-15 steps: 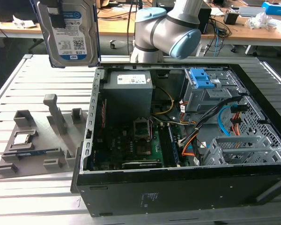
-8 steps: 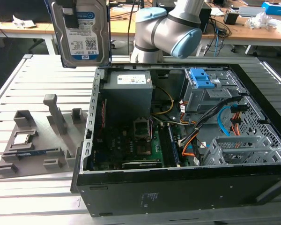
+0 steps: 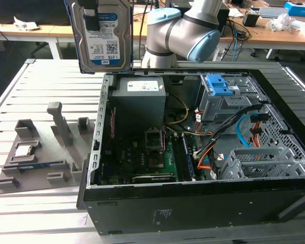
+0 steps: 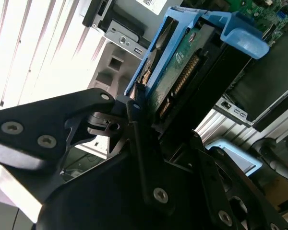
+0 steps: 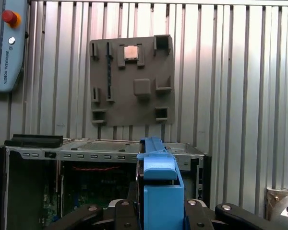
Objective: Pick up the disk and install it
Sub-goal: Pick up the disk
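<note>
The disk (image 3: pixel 102 35), a silver hard drive with a white-and-blue label and a blue frame, hangs upright high above the table. It is over the open computer case (image 3: pixel 193 203), toward the case's far left corner in the exterior view. My gripper (image 3: pixel 90 12) is shut on its upper edge. In the second wrist view the disk's green board and blue frame (image 4: pixel 175 62) sit between my black fingers (image 4: pixel 137 108). In the first wrist view the blue frame edge (image 5: pixel 158 184) stands between the fingers, above the case wall (image 5: pixel 86 148).
Inside the case are a grey drive cage with a blue latch (image 3: pixel 221 89), a second grey cage (image 3: pixel 259 162), cables and the motherboard (image 3: pixel 147 157). A grey fixture plate (image 3: pixel 46 162) (image 5: pixel 149 103) with a small silver chip (image 3: pixel 24 150) lies on the slatted table. The arm (image 3: pixel 188 30) stands behind the case.
</note>
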`<state>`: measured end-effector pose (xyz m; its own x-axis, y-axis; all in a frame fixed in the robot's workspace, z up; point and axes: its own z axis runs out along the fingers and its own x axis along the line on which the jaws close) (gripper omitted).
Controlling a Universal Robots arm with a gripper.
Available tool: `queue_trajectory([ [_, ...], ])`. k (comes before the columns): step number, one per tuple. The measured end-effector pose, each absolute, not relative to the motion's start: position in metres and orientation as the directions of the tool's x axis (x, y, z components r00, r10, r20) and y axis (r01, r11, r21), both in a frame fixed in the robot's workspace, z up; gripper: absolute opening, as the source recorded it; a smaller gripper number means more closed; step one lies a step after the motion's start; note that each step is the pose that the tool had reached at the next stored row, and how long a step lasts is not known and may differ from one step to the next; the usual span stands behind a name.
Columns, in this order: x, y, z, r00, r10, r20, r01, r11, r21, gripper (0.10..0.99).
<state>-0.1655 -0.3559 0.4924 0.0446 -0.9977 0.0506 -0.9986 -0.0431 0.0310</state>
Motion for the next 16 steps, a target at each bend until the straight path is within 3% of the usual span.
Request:
queue_trajectory([
  [16,-0.083,-0.356,0.493,0.045,-0.998,0.051,-0.999,-0.043,0.031,0.365],
])
